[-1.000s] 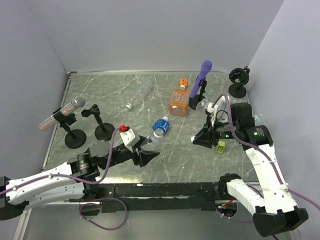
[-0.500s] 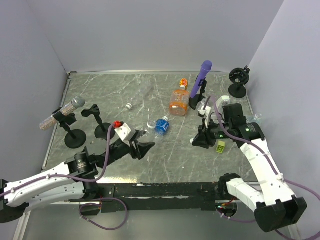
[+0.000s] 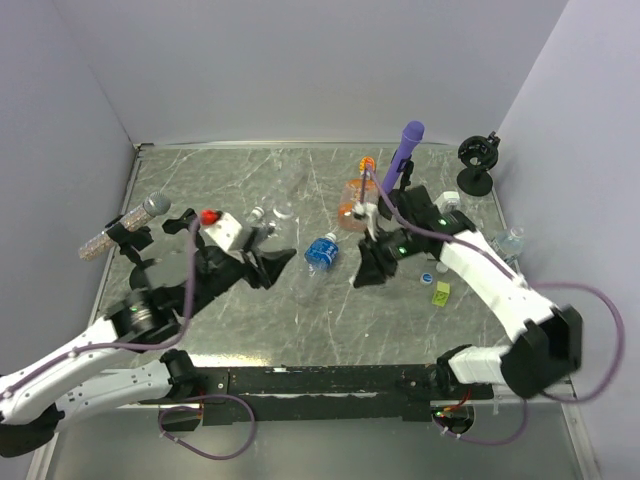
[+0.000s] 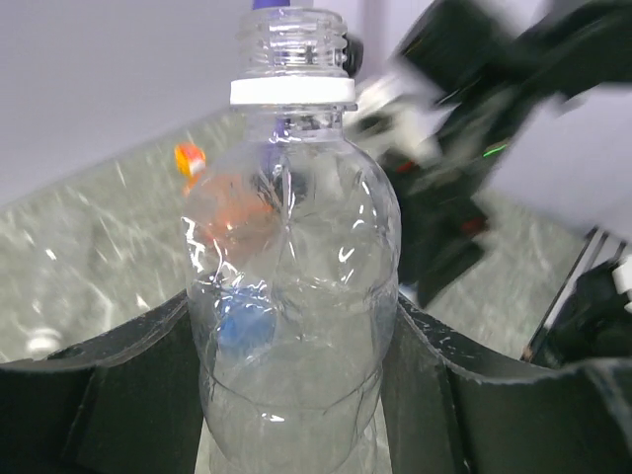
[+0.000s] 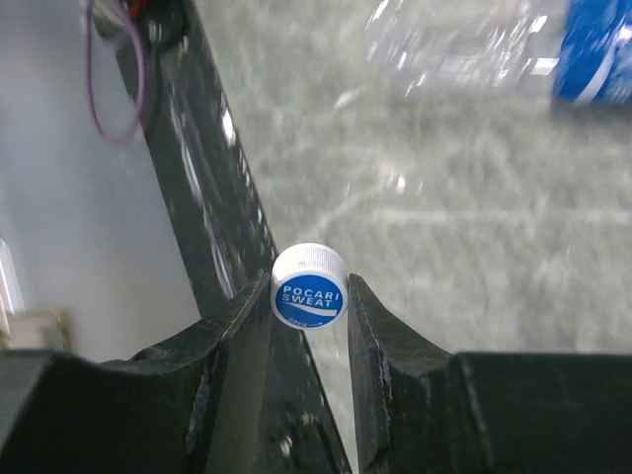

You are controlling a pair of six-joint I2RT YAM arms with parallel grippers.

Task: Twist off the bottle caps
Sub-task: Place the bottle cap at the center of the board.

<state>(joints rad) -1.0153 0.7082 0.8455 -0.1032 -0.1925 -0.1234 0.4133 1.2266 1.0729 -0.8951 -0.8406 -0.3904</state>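
The left gripper (image 4: 296, 395), half-open, clamps the clear bottle (image 4: 296, 286) to steady it; the right gripper (image 5: 308, 288) pinches the removed Pocari Sweat cap (image 5: 308, 299) between its fingertips.

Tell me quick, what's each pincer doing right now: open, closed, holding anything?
Left pincer: closed on a clear bottle, no cap on its neck.
Right pincer: closed on a blue and white cap.

At least five bottles are seen: a clear bottle (image 4: 293, 296), a blue-label bottle (image 3: 322, 250), an orange bottle (image 3: 348, 211) and at least two more clear bottles (image 3: 510, 240). At least five caps can be counted: a blue cap (image 5: 309, 287), an orange cap (image 3: 367, 163) and several white caps (image 3: 258, 213). There are two arms, the left arm (image 3: 90, 350) and the right arm (image 3: 490, 285). There are two microphones, the grey mic (image 3: 150, 207) and the purple mic (image 3: 405, 145), and one block (image 3: 441, 292).
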